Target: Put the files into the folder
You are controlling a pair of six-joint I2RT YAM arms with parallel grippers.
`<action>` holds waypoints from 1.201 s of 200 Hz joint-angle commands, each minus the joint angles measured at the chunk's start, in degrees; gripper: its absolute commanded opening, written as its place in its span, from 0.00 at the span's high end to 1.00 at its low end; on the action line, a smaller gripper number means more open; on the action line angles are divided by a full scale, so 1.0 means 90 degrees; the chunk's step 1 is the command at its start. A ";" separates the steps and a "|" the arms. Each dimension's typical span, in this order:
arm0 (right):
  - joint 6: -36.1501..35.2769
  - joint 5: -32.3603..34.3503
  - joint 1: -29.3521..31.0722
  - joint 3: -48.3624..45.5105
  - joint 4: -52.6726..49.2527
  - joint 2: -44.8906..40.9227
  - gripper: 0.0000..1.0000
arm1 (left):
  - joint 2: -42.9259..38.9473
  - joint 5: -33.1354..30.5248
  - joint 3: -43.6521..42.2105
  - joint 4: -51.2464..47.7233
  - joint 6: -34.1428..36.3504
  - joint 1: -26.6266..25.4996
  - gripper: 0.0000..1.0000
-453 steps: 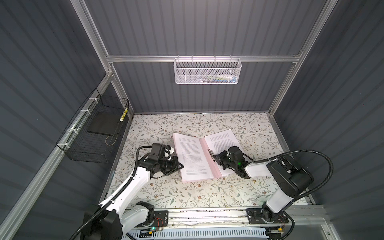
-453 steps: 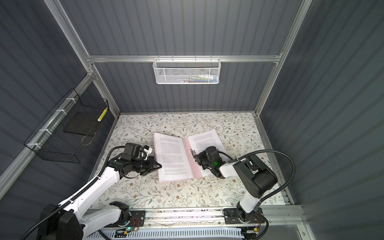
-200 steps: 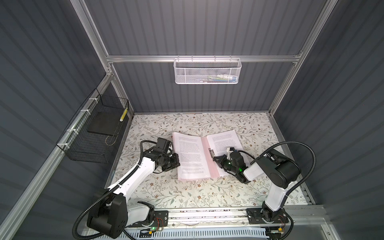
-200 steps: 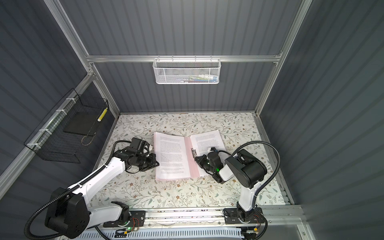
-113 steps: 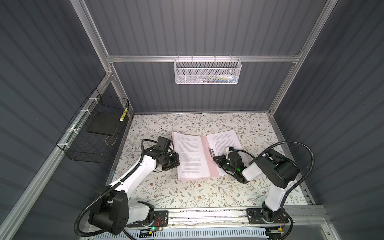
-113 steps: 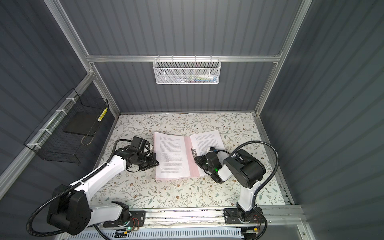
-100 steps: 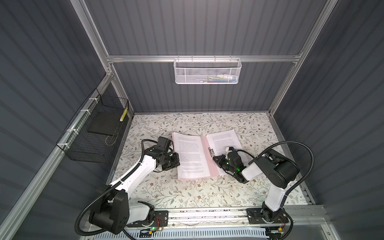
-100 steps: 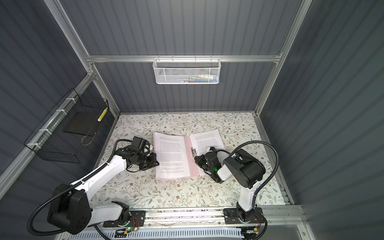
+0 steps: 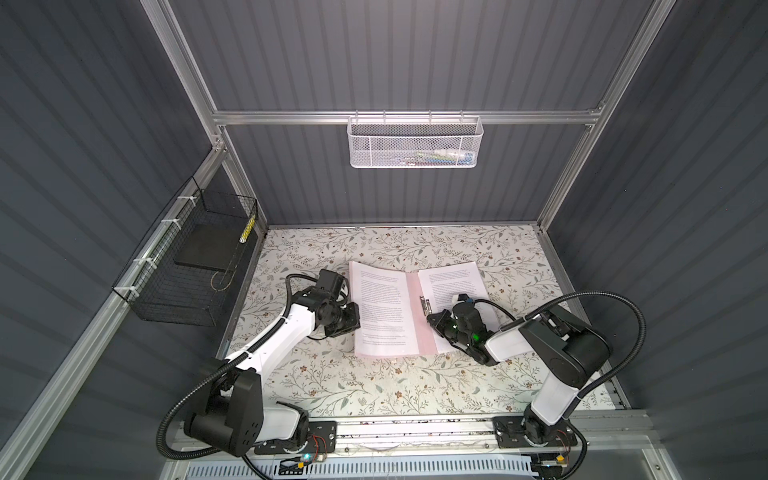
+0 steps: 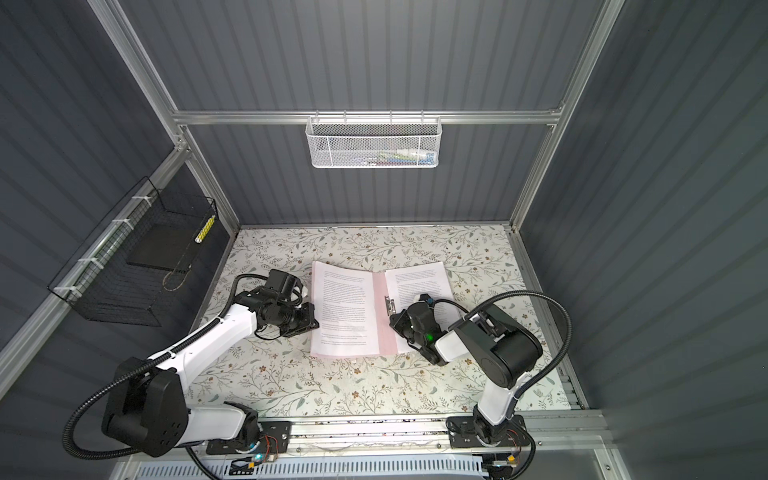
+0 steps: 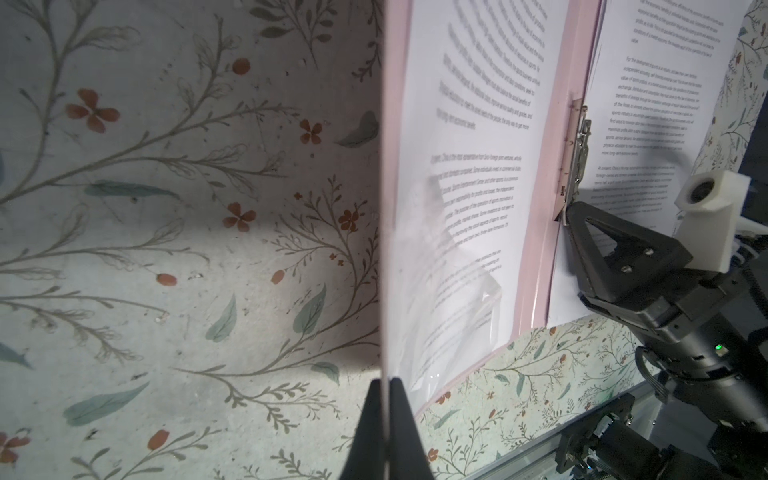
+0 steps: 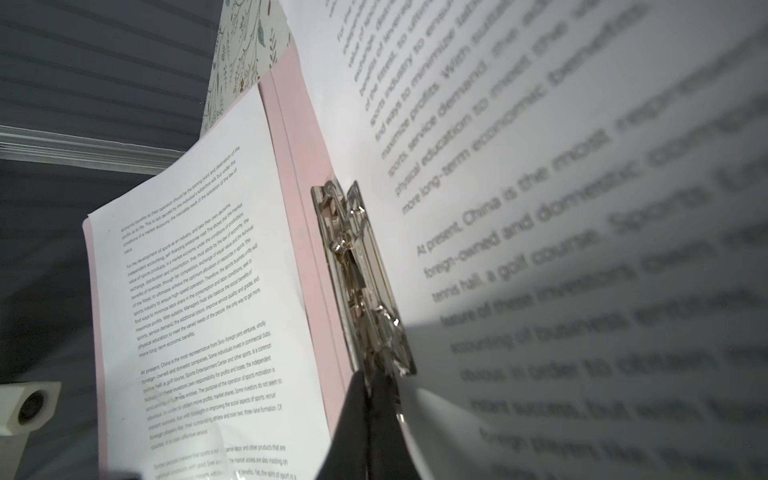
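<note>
The pink folder [image 9: 411, 307] lies open on the flowered table in both top views [image 10: 380, 311]. One of the files [image 9: 380, 307] rests on its left cover, another [image 9: 451, 282] on its right half under the silver clip [image 9: 424, 305]. My left gripper [image 9: 353, 320] is shut on the left cover's outer edge, which shows edge-on between its jaws in the left wrist view [image 11: 385, 386]. My right gripper [image 9: 431, 318] is shut on the near end of the clip [image 12: 357, 274], its tips [image 12: 374, 382] pinching the metal lever.
A black wire basket [image 9: 187, 266] holding a flat black slab [image 9: 205, 249] hangs on the left wall. A white mesh basket [image 9: 415, 143] hangs on the back wall. The arms' base rail [image 9: 415, 428] runs along the table's front edge.
Since the earliest frames the left gripper has shifted in along the cover's left edge and the right arm's elbow has folded closer. Over the last second both arms move slightly.
</note>
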 commanded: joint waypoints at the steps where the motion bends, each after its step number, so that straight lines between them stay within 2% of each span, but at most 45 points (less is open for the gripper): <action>1: -0.0179 -0.0136 0.0126 -0.0096 -0.1688 0.0092 0.94 | 0.0072 -0.0183 0.0230 -0.0172 0.0174 0.0011 1.00; 45: -0.0329 -0.0140 0.0127 -0.0025 -0.1950 -0.0294 0.64 | 0.0052 -0.0301 0.0619 -0.0542 0.0528 0.0011 1.00; 76: -0.0587 -0.0198 0.0113 0.0083 -0.2394 -0.1077 0.52 | 0.0037 -0.0456 0.0806 -0.0765 0.0706 0.0011 1.00; 96: -0.0999 -0.0146 0.0105 0.0415 -0.3247 -0.1837 0.45 | 0.0033 -0.0531 0.0884 -0.0873 0.0823 0.0013 1.00; 118: -0.1783 0.0357 -0.0063 0.0998 -0.4932 -0.2605 0.32 | 0.0018 -0.0597 0.1028 -0.1008 0.0931 0.0012 1.00; 137: -0.2580 0.0697 -0.0597 0.1185 -0.5956 -0.2937 0.21 | 0.0002 -0.0613 0.1154 -0.1069 0.1004 0.0017 1.00; 162: -0.3225 -0.0096 -0.1945 0.0996 -0.6273 -0.3089 0.14 | 0.0089 -0.0571 0.1357 -0.1224 0.1239 0.0021 1.00; 187: -0.3737 -0.0173 -0.2548 0.0969 -0.6400 -0.2868 0.06 | 0.0197 -0.0590 0.1653 -0.1422 0.1462 0.0027 1.00; 221: -0.3908 -0.0705 -0.2927 0.0946 -0.5896 -0.2178 0.02 | 0.0321 -0.0101 0.2106 -0.1447 0.1581 0.0018 0.78; 233: -0.3849 -0.1034 -0.2973 0.1049 -0.5730 -0.1924 0.01 | 0.0385 0.0249 0.2174 -0.1334 0.1593 0.0021 0.66; 240: -0.3802 -0.1193 -0.2980 0.1097 -0.5616 -0.1777 0.01 | 0.0436 0.0695 0.2183 -0.1240 0.1574 0.0020 0.57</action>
